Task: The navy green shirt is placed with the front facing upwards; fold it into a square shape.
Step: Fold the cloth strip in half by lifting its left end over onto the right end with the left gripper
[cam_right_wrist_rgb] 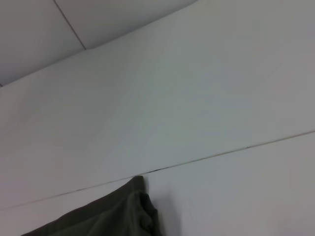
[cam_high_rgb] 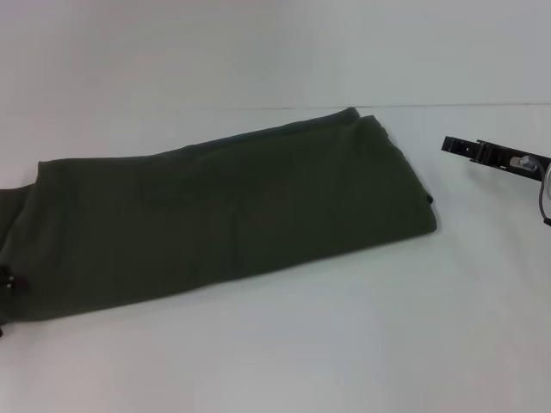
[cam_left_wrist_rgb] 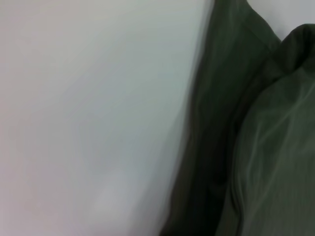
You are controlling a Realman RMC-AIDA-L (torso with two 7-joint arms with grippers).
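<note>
Lying folded on white table (cam_high_rgb: 301,344), one navy green shirt (cam_high_rgb: 232,215), two pincers, grips unclear.

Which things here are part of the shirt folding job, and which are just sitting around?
Part of the job:
- the navy green shirt, already folded into a long band on the table
- the left end effector, at the shirt's left end
- the right end effector, raised off the shirt's right end

Just there:
- the white table; no loose items are visible on it
</note>
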